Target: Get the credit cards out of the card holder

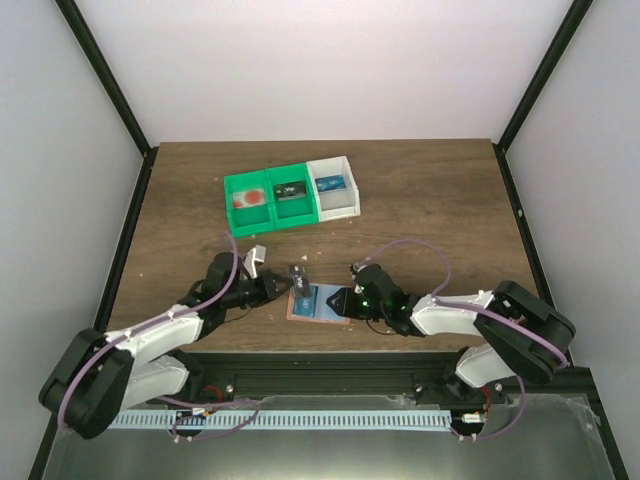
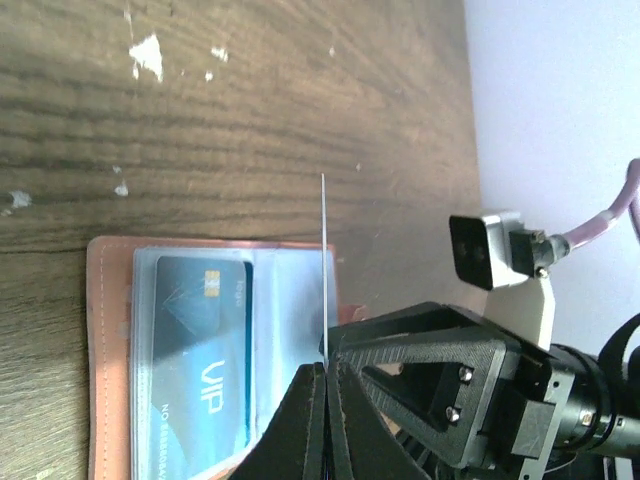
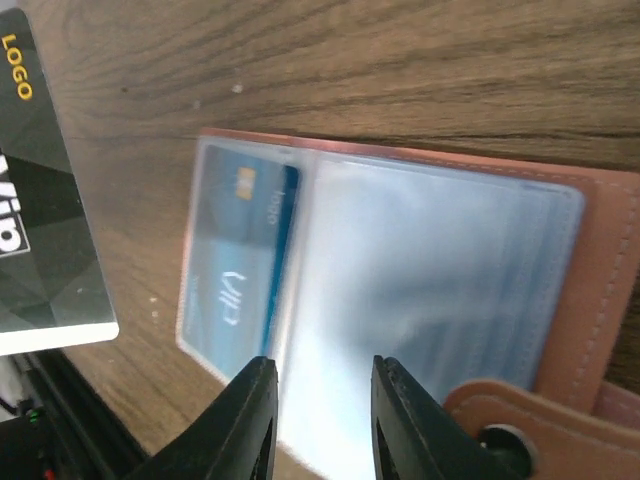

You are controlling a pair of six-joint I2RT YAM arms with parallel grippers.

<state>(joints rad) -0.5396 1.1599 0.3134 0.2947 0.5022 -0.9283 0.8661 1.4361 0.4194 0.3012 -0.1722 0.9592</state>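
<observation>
The salmon-pink card holder (image 1: 300, 313) lies open on the table, pale blue inner face up. A blue card (image 2: 200, 360) sits in one clear pocket; it also shows in the right wrist view (image 3: 240, 255). My left gripper (image 1: 283, 286) is shut on the dark card (image 1: 298, 276) and holds it just left of and above the holder. That card is edge-on in the left wrist view (image 2: 323, 260), and its face with pale markings shows in the right wrist view (image 3: 45, 200). My right gripper (image 3: 322, 400) is open and empty, its fingers (image 3: 255, 410) over the holder's (image 3: 600, 290) clear sleeve, next to the tab (image 3: 520, 420).
Two joined green bins (image 1: 268, 215) and a white bin (image 1: 340, 209) stand at the back middle of the table, each holding a small item. The enclosure's walls and black posts close in the sides.
</observation>
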